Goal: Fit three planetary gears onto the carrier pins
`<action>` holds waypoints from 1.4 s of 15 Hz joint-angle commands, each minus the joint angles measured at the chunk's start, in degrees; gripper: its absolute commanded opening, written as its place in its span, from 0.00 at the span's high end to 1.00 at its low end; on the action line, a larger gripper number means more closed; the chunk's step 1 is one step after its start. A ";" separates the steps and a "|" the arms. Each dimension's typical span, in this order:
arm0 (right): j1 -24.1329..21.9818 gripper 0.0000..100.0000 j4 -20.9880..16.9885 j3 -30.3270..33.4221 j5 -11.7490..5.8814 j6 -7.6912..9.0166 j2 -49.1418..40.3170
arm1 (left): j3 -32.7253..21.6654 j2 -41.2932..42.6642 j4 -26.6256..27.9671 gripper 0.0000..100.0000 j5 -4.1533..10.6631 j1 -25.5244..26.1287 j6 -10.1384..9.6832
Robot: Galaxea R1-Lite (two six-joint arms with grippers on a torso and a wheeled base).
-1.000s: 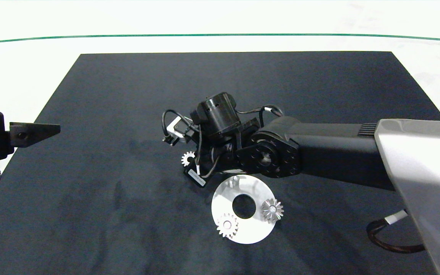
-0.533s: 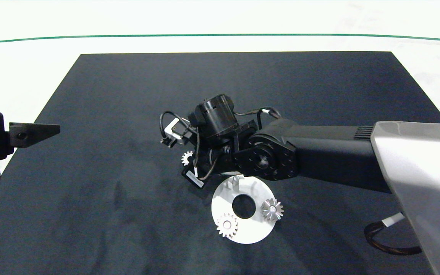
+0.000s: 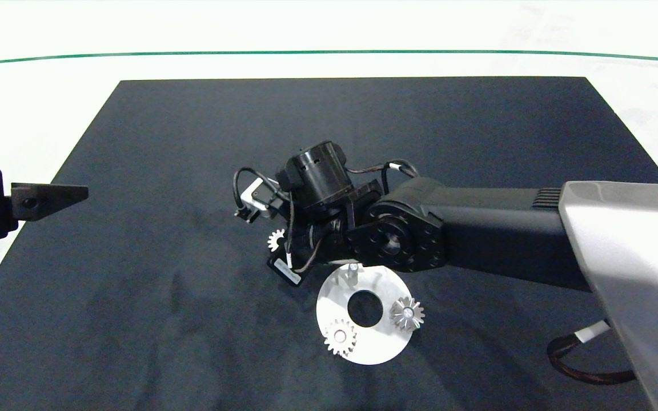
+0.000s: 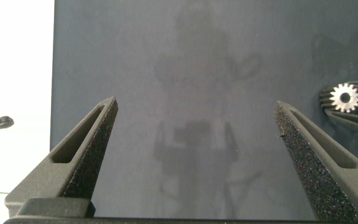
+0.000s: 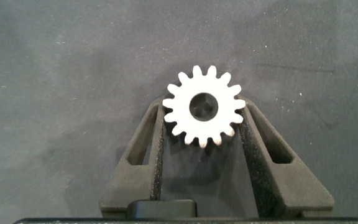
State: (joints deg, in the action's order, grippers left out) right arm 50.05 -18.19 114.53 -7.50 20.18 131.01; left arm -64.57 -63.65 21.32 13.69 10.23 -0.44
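Nearest the camera in the head view, a flat white disc [image 3: 363,345] with a large centre hole lies on the black mat [image 3: 192,297] that covers the bench. Two of the planetary gears already sit on it: one gear [image 3: 340,337] at its near left edge and a second gear [image 3: 406,313] at its right edge, each over a pin. At the far side of the disc one of the carrier pins [image 3: 353,270] stands bare and upright. Just beyond that pin the right arm [image 3: 477,228] reaches in from the right, its wrist bent down over the mat. The right tool [image 5: 204,127] pinches the third gear [image 5: 204,106] between its two grey fingers [image 5: 157,143], which press on opposite sides of the teeth; the gear is held flat, centre hole showing, above the mat and just left of the disc's far edge [image 3: 277,239]. Farther off at the left edge of the mat, the left tool [image 4: 194,134] hangs over bare mat with its fingers spread wide, gripping nothing.
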 commanded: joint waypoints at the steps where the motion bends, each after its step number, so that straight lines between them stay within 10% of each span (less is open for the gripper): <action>1: 0.13 0.78 0.17 -3.70 -1.03 0.39 -5.86 | 0.06 0.10 0.12 0.00 0.11 0.14 0.09; 5: 0.04 0.78 0.52 -18.20 -0.94 0.22 -17.02 | 0.06 0.81 0.12 0.00 0.11 0.32 0.18; 9: -0.13 0.78 11.42 -31.47 -3.75 0.04 -22.73 | 0.24 0.81 0.12 0.00 0.11 0.58 0.18; 21: -2.24 0.78 12.30 -37.10 -3.31 -0.66 -24.31 | 0.50 0.81 0.12 0.00 0.11 0.49 0.26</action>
State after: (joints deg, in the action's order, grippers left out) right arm 47.87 -5.89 77.62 -10.72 19.37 106.91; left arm -64.06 -62.84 21.32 13.71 10.72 -0.16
